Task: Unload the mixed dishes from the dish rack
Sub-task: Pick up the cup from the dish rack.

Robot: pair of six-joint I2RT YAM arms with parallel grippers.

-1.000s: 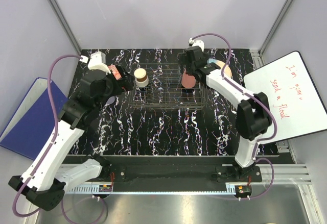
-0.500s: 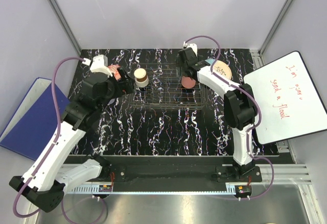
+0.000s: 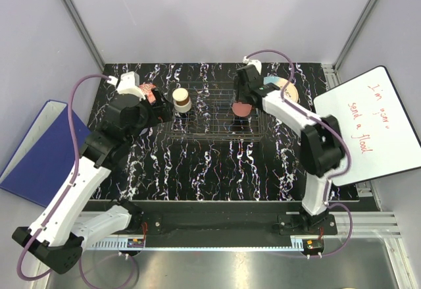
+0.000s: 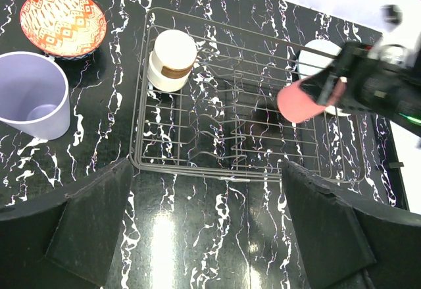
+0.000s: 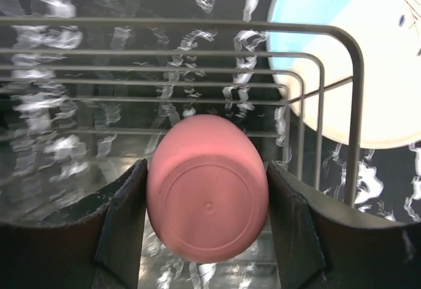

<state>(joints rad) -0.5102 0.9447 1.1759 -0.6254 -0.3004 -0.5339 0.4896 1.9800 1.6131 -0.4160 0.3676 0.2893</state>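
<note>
Bowl [image 4: 63, 14] and lavender cup [image 4: 33, 95] stand on the desk [image 4: 197, 249] left of the dish rack [image 5: 197, 23], apparently already unloaded. The left pincer [image 3: 160, 108] hovers beside them, wide open and empty. Inside the rack a whitish cup [image 4: 172, 58] sits in the far left corner, while the right pincer [image 5: 207, 170] clasps the salmon-pink cup [image 5: 207, 203] by its sides, evidently to lift it out toward the plate [image 5: 342, 72] lying just right.
</note>
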